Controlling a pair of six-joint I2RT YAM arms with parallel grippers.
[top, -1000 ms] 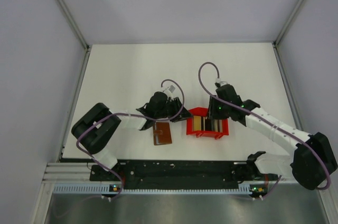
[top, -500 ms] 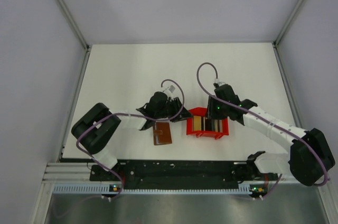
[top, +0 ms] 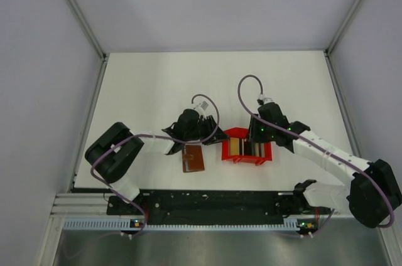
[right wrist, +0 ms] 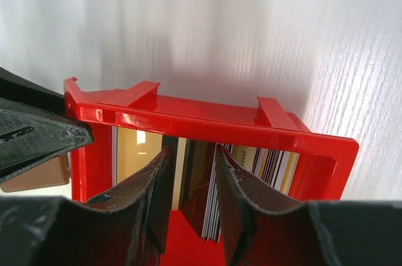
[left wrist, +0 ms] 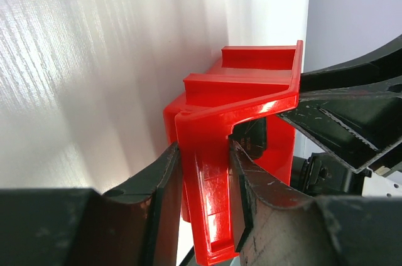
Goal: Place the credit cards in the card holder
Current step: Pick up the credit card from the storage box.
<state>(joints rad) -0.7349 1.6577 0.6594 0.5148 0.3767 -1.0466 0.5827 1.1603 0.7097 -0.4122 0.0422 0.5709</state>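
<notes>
While the left tool (left wrist: 204, 172) pinches a wall of the red box (top: 246, 150) on the counter (top: 151, 90), the right tool (right wrist: 193, 169) stands narrow astride upright credit cards (right wrist: 200, 192) inside the box; I cannot tell whether it clamps them. Thin, stiff, slick and light, they likely need pinching on their flat faces near the top edge. The wallet (top: 193, 159) lies beside the box.

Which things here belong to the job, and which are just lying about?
Job: thin plastic credit cards, standing on edge; flat brown leather-like card holder, lying on the table.
Merely there: small red plastic open box, which holds the cards; white tabletop.
</notes>
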